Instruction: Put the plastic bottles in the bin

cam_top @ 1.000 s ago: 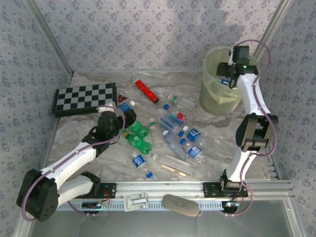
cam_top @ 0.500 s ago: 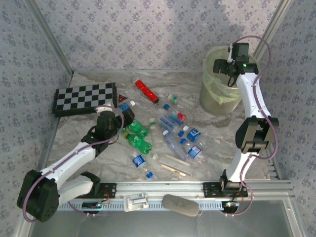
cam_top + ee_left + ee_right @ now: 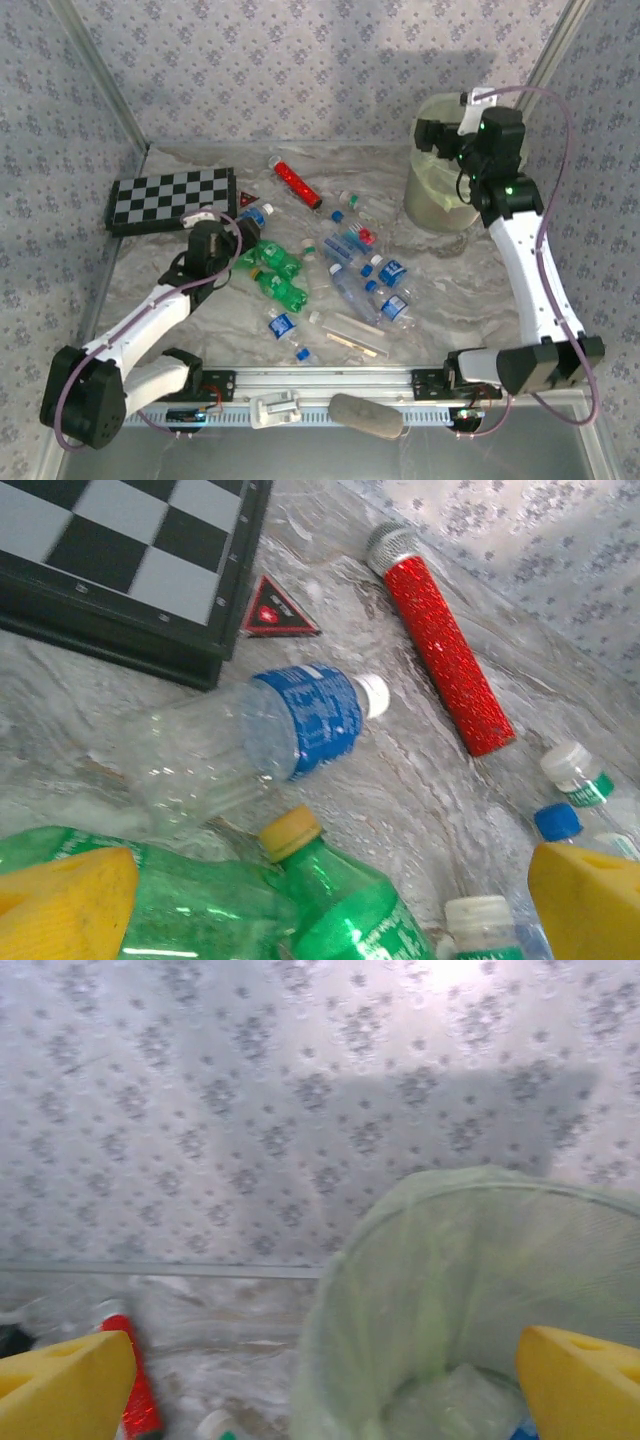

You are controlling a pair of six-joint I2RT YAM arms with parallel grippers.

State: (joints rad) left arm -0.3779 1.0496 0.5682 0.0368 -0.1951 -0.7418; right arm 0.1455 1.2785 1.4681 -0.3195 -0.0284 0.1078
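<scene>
Just by the bin's [image 3: 420,1290] rim, right gripper [image 3: 325,1385] gapes, seemingly empty; left gripper [image 3: 325,900] gapes over green bottles [image 3: 200,910].

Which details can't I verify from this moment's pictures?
Top view: inside of the round pale-green translucent bin, screened by the right gripper.
Right wrist view: the bin's contents, blurred, cut by the lower edge.
Left wrist view: green-tinted yellow-capped plastic bottle, cut by the bottom edge.

The right gripper [image 3: 432,138] has spread wide open and shifted from above the large round pale-green translucent bin [image 3: 430,198] to its left rim, its arm's elbow swinging low to the right, while the left gripper [image 3: 232,238] drew back slightly leftward.
</scene>
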